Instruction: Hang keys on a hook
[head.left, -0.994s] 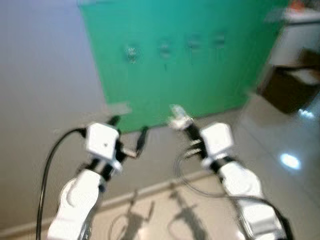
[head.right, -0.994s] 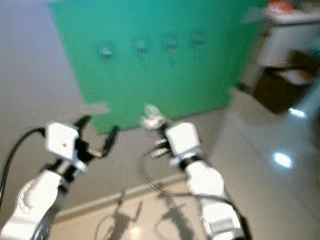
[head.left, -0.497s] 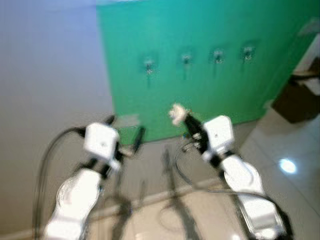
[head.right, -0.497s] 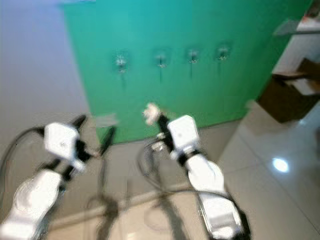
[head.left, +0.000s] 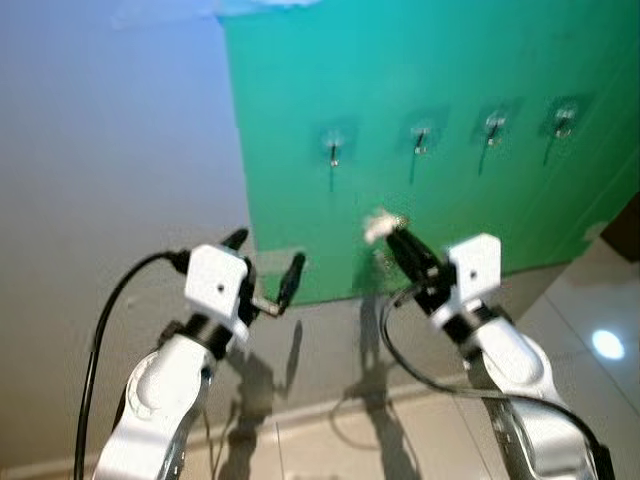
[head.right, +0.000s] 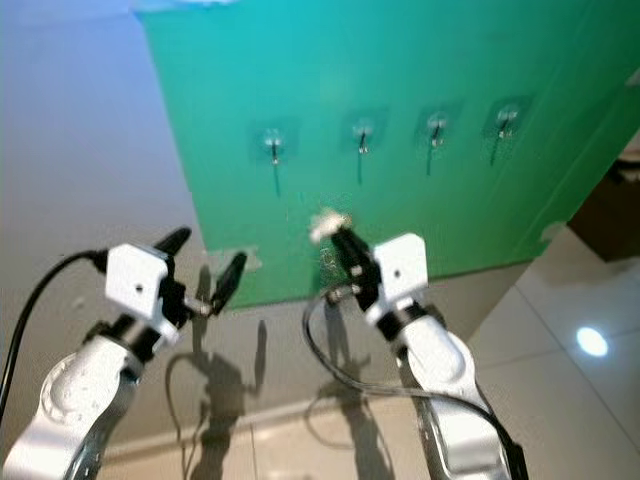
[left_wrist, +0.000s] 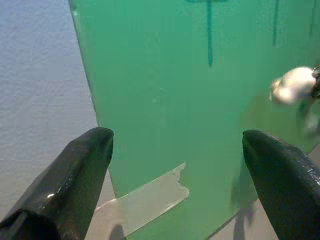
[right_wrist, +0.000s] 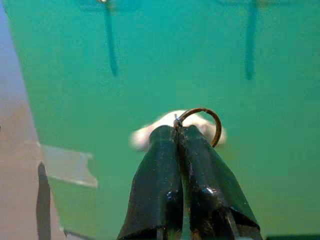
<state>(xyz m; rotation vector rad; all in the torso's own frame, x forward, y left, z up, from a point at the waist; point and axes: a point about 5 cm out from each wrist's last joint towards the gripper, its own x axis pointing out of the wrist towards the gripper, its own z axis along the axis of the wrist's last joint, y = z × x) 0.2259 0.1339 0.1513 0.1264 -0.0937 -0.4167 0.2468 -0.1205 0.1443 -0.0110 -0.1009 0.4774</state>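
Right tool (head.left: 392, 236) is clenched on a key ring (right_wrist: 200, 122), its two black fingers (right_wrist: 177, 185) pressed together with the thin brown ring poking out from between the tips. A pale fluffy charm (head.left: 379, 224) hangs on the ring just beyond the fingertips; individual keys cannot be made out. The silver right arm (head.left: 500, 350) holds the ring up in front of a green panel (head.left: 440, 60) fixed to a grey wall (head.left: 110, 150), below and between the two hooks nearest the panel's left edge, and not touching either.

Four small hooks sit in a row across the panel: the first hook (head.left: 333, 148), second hook (head.left: 421, 136), third hook (head.left: 493, 126) and fourth hook (head.left: 564, 118). Each casts a thin dark shadow downward on the green surface, and all four are bare.

Left tool (head.left: 262, 270) hangs released, its fingers (left_wrist: 65, 185) spread wide apart with nothing between them. It is raised at the panel's lower left corner, where a strip of clear tape (left_wrist: 145, 200) crosses from the green edge onto the wall. A black cable (head.left: 105, 340) loops from the left wrist down past the left arm (head.left: 165, 390).

Shadows of both arms fall on the wall and on the glossy tiled floor (head.left: 590, 300), where a bright spot of light (head.left: 607, 344) reflects at right.
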